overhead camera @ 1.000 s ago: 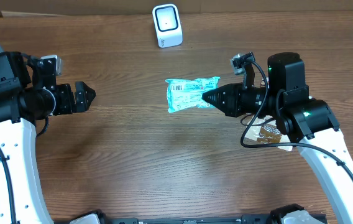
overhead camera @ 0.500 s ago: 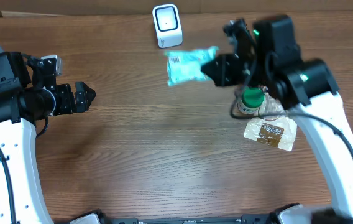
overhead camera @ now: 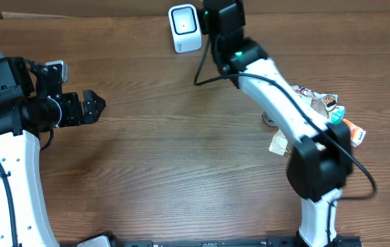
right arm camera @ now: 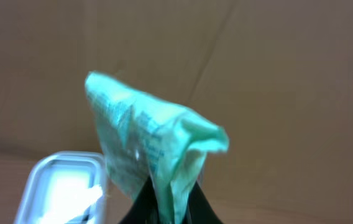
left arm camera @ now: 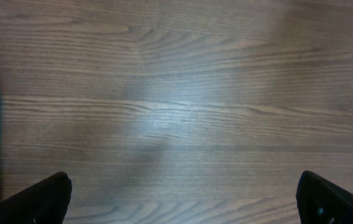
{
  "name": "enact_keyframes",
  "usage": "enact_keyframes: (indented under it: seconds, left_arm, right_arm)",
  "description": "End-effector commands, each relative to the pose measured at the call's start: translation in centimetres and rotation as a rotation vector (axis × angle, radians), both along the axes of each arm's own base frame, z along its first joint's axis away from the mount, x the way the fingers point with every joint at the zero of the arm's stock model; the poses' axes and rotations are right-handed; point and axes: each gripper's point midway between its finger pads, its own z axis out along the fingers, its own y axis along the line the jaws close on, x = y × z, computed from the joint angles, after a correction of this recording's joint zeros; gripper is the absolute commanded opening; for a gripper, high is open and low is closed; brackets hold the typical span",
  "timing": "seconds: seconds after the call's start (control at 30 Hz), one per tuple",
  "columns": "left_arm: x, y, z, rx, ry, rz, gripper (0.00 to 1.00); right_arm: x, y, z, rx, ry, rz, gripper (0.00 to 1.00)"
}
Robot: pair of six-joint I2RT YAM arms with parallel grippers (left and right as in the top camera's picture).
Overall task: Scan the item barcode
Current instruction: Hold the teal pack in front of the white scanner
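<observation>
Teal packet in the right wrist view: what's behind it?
Brown cardboard fills the background; the white scanner sits lower left. Whatever lies directly behind the teal packet, pinched in the right gripper, is covered.

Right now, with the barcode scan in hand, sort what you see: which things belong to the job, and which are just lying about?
Belongs to the job:
- teal packet, pinched in the right gripper
- white scanner

Just lying about:
- pile of snack packets
- brown sachet
- left gripper, open, holding nothing
</observation>
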Motion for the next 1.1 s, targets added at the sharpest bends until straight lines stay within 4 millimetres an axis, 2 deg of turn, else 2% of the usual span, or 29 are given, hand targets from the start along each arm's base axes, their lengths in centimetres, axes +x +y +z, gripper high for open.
enact_keyframes:
  seconds: [0.0, 0.13, 0.17, 0.2, 0.33, 0.4, 0.6, 0.87, 0.93, 1.07]
  left_arm:
    - [0.1, -0.1, 0.3, 0.009, -0.009, -0.016, 1.00]
    - [0.1, -0.1, 0.3, 0.009, -0.009, -0.017, 1.00]
    - [0.1, -0.1, 0.3, 0.009, -0.009, -0.016, 1.00]
    - [0.1, -0.1, 0.3, 0.009, -0.009, -0.016, 1.00]
    - [0.1, -0.1, 0.3, 0.009, -0.009, -0.017, 1.00]
    - [0.1, -0.1, 0.3, 0.009, -0.009, -0.016, 0.99]
    - [0.1, -0.1, 0.3, 0.009, -0.009, -0.016, 1.00]
    - [0.1, -0.1, 0.3, 0.009, -0.009, -0.017, 1.00]
    - [0.1, -0.1, 0.3, 0.009, -0.009, -0.016, 1.00]
    - [0.1, -0.1, 0.3, 0.009, -0.009, -0.017, 1.00]
  right_arm:
    - [2.3, -0.2, 0.0, -0.336, -0.114, -0.045, 0.04]
    - [4.0, 1.9, -3.2, -0.558, -0.155, 0.053, 0.04]
    - [4.4, 2.9, -5.2, -0.639, -0.138, 0.118, 0.04]
    - [4.5, 3.4, -6.5, -0.668, -0.127, 0.150, 0.04]
    - [5.0, 4.0, -9.3, -0.692, -0.114, 0.180, 0.04]
    - [5.0, 4.1, -10.0, -0.696, -0.105, 0.189, 0.04]
    - [5.0, 4.3, -10.0, -0.696, -0.111, 0.194, 0.04]
    - [4.4, 5.8, -9.9, -0.748, -0.119, 0.222, 0.04]
    - [4.3, 5.7, -9.7, -0.747, -0.123, 0.205, 0.04]
    - [4.1, 4.6, -7.4, -0.719, -0.139, 0.125, 0.04]
